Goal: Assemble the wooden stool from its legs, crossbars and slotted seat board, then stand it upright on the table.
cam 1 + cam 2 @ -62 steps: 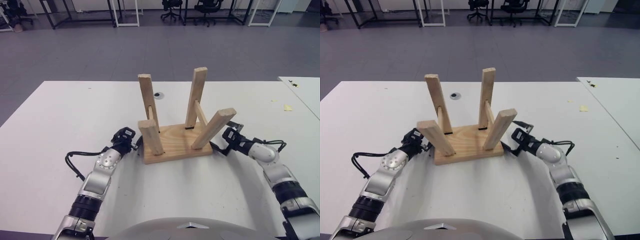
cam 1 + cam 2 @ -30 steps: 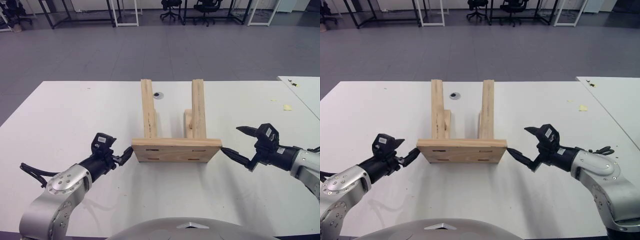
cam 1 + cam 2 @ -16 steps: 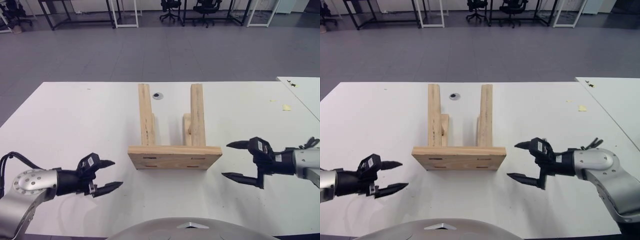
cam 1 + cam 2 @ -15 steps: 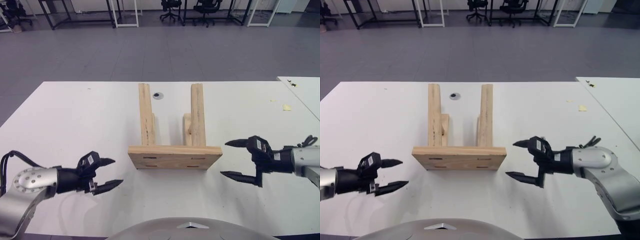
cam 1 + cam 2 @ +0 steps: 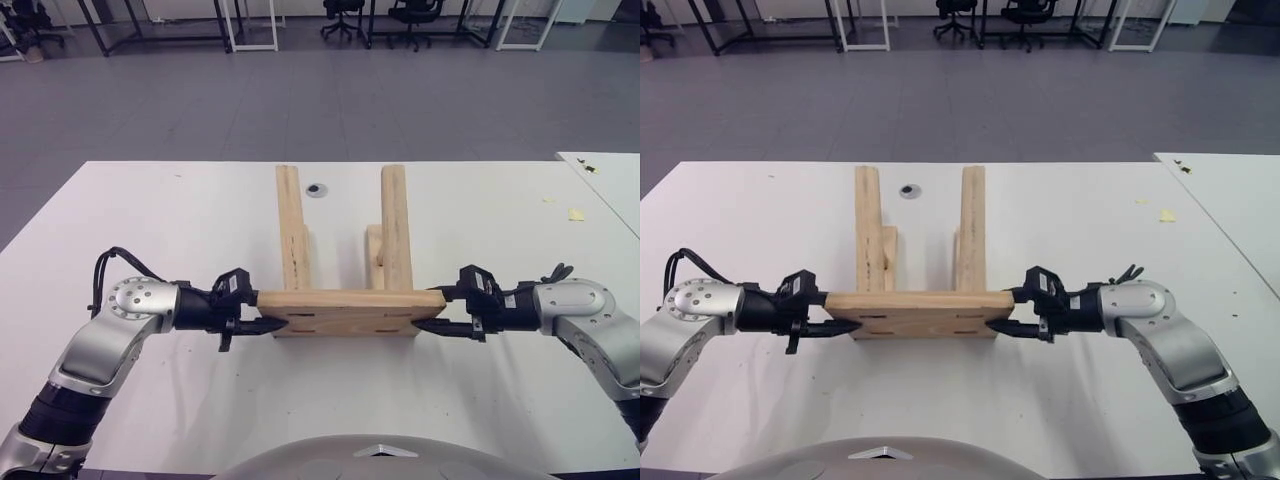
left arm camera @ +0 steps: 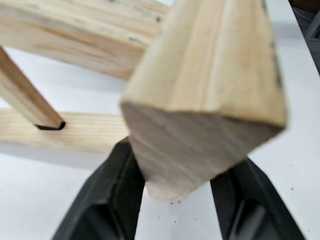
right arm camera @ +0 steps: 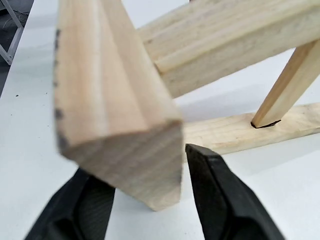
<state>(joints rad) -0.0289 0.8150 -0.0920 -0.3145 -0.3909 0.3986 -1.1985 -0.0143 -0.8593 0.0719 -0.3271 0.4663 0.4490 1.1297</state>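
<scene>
Gripping both ends of the seat, the robot looks to be on the last step: turning the finished stool onto its feet. On the white table (image 5: 150, 210), the wooden stool (image 5: 396, 270) lies on its side. Its slotted seat board (image 5: 345, 312) stands on edge at the near side, facing the camera. The left leg (image 5: 291, 225) and right leg (image 5: 395, 205) stretch away toward the far side, and a thin crossbar (image 7: 287, 82) is socketed between each and the leg below it. The left gripper (image 5: 265, 312) pinches the board's left end, narrow jaws behind and in front of the wood. The right gripper (image 5: 430, 311) holds the right end likewise. Judging by this, the next move calls for both wrists rolling together, so the legs swing down evenly without the board slipping. A small grommet (image 5: 317, 189) sits beyond the legs.
</scene>
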